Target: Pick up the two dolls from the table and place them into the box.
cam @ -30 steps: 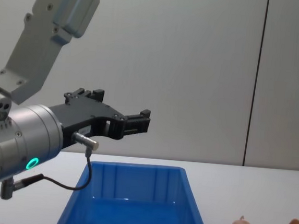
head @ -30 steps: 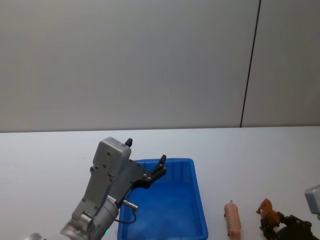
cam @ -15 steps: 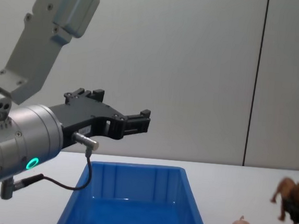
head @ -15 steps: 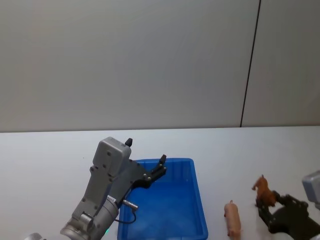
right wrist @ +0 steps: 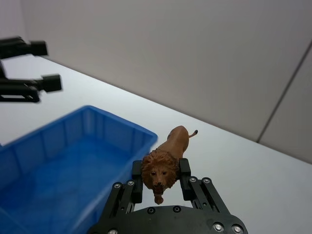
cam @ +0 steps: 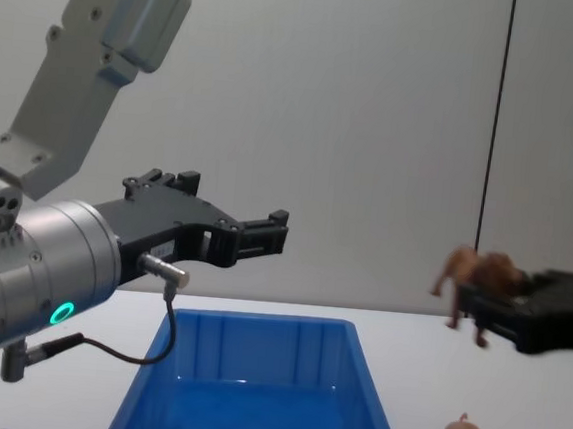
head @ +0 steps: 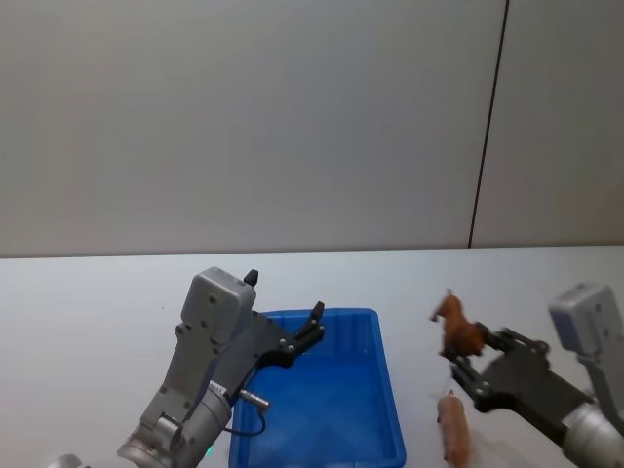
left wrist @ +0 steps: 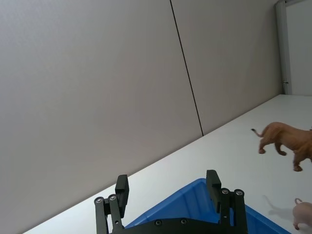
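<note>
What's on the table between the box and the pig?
Nothing: head view shows bare table between box and pig; the lion hangs higher, in the right hand.

Wall (head: 244,127): plain grey panels, stood across the background at 12 o'clock.
Seam (head: 487,127): thin dark vertical line, split the wall near 1 o'clock.
</note>
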`<state>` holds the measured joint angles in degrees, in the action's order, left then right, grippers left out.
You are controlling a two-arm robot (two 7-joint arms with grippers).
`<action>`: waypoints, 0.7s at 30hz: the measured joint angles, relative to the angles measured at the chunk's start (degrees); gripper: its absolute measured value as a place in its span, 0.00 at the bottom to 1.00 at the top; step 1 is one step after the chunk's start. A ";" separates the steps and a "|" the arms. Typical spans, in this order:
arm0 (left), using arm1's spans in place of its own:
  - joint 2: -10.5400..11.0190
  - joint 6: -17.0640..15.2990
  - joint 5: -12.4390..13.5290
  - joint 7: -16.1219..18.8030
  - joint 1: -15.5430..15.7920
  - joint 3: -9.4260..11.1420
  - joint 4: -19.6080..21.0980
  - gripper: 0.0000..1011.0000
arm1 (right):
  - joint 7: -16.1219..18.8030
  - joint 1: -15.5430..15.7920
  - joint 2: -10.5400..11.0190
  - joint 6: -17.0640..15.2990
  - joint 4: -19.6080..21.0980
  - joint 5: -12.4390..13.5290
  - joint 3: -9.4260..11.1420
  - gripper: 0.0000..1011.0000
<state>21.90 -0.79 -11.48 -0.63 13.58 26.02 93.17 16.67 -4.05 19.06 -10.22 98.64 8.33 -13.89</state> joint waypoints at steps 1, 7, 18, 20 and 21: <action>0.00 0.00 0.00 0.00 0.00 0.00 0.00 0.99 | 1.10 -0.70 -0.49 -0.31 -0.02 -0.25 -0.26 0.41; 0.00 0.00 0.00 0.00 0.00 0.00 0.00 0.99 | 4.64 -3.58 -2.68 -1.88 -1.19 -1.03 -1.55 0.41; 0.00 0.00 0.00 0.00 0.00 0.00 0.00 0.99 | 9.54 -8.53 -7.15 -5.75 -5.93 -2.44 -4.36 0.59; 0.00 0.00 0.00 0.00 0.00 0.00 0.00 0.99 | 9.91 -8.97 -7.56 -6.03 -6.54 -2.62 -4.64 0.68; 0.00 0.00 0.00 0.00 0.00 0.00 0.00 0.99 | 10.14 -9.29 -7.83 -6.27 -6.98 -2.77 -4.84 0.72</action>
<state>21.90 -0.80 -11.49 -0.62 13.59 26.02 93.17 26.81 -13.34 11.23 -16.49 91.65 5.56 -18.72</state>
